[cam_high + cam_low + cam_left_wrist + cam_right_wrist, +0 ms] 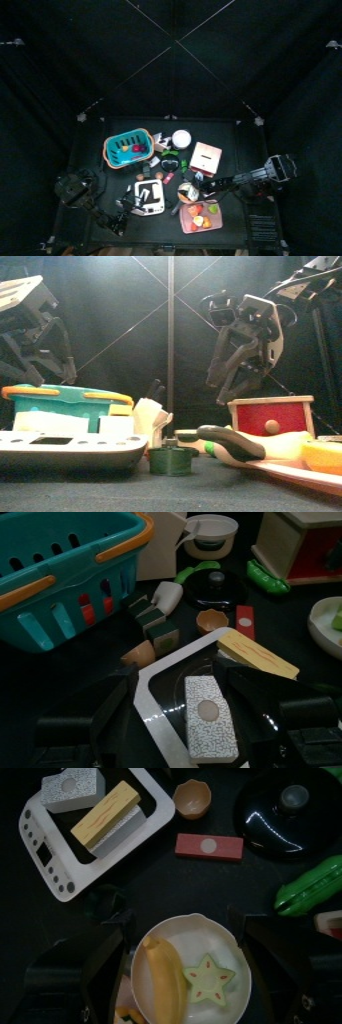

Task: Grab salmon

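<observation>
One salmon (210, 845): a red slab, it lay flat near the table's middle, between the white tray (54, 843) and the plate (221, 933), untouched.
Right gripper (174, 963): jaws gaped wide above the plate, short of the salmon.
Good grab: probably clear the plate, straddle the slab's narrow side, and drop squarely.
Crowding: a brown cup (195, 798) and a black round dish (287, 813) sat close.
Left gripper (187, 727): jaws were wide over the tray.

I'm seeing the salmon (210, 845) as a small reddish-pink rectangular slab with a pale round spot on top. It's lying flat on the black table, free of everything, between the white tray (47, 848), the little brown cup (195, 798) and the plate (144, 946).
</observation>
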{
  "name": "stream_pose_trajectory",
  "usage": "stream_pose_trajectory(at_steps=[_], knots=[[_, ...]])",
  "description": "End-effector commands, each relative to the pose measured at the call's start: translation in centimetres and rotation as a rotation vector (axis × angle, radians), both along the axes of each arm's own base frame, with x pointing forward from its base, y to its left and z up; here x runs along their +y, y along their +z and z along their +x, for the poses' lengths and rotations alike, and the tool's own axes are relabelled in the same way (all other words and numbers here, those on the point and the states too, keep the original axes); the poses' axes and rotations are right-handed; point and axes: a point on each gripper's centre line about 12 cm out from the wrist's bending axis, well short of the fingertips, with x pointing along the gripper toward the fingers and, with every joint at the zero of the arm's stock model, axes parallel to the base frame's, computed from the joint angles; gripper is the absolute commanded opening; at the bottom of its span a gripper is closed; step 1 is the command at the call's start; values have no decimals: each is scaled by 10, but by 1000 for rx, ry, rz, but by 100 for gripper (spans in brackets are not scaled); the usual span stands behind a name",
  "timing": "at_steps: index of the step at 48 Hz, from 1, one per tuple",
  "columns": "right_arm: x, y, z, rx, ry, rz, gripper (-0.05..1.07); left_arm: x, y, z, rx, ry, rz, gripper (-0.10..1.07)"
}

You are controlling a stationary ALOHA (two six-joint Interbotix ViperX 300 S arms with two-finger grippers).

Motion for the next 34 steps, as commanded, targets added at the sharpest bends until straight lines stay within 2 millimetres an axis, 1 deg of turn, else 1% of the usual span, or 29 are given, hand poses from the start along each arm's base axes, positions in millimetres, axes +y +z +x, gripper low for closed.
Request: stream_pose_trajectory(at_steps=[1,5,8,14,17,23,27,34], knots=[[1,13,6,-41,5,8,101,0,10,2,-25,4,-12,93],[2,15,7,-45,7,9,101,2,11,2,-27,1,-3,93],[3,17,8,-53,9,11,101,3,16,1,-29,0,-5,93],[2,23,13,-70,15,0,101,14,36,-6,-67,-21,-36,93],[1,24,16,-74,26,-17,101,21,45,-9,-88,-59,-57,93],[-6,22,22,-73,24,-46,101,31,53,-14,-108,-209,-157,93],[-14,24,26,-78,2,-46,101,43,54,-12,-119,-287,-201,93],[-27,29,31,-93,-38,-39,101,66,53,-6,-125,-437,-192,93]])
